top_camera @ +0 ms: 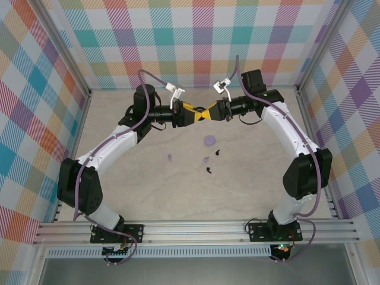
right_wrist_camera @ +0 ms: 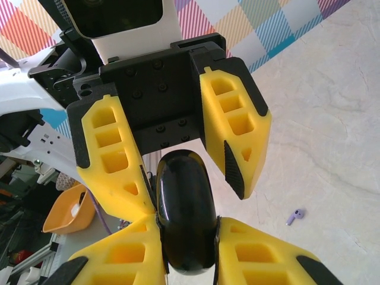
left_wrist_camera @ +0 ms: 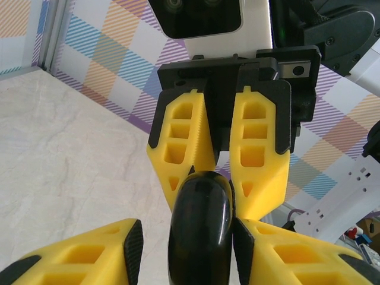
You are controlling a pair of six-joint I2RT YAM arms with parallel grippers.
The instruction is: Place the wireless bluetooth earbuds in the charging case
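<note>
**Holding the case aloft, with no earbud seated yet**

By my reading, the task is at an early stage. The black charging case (right_wrist_camera: 184, 196), a glossy rounded pebble, hangs between the two tools in the upper middle of the top view, clear of the counter (top_camera: 130, 184). Its lid looks closed, though I cannot tell for sure.

No earbud shows in it, and four lie loose on the counter, lower in that frame than the tools and well apart from them.
- The upper black earbud (top_camera: 217, 152) and the lower black earbud (top_camera: 209, 171) sit just right of centre.
- The middle lilac earbud (top_camera: 206, 159) lies between the two black ones.
- The left lilac earbud (top_camera: 170, 158) lies off by itself.
- A lilac disc (top_camera: 209, 141) rests just above this cluster.

The right tool (right_wrist_camera: 187, 224) is closed on the case, with both fingers pressed against its sides at the bottom of the right wrist view.

The left tool (left_wrist_camera: 187, 222) stands partly open around the other end. In its own view, the finger at lower right touches the case. Bare counter shows between the case and the finger at lower left, so it brackets the case rather than clamping it.

What remains is nearly everything: opening the lid, picking up the earbuds, and setting them in the case.
</note>
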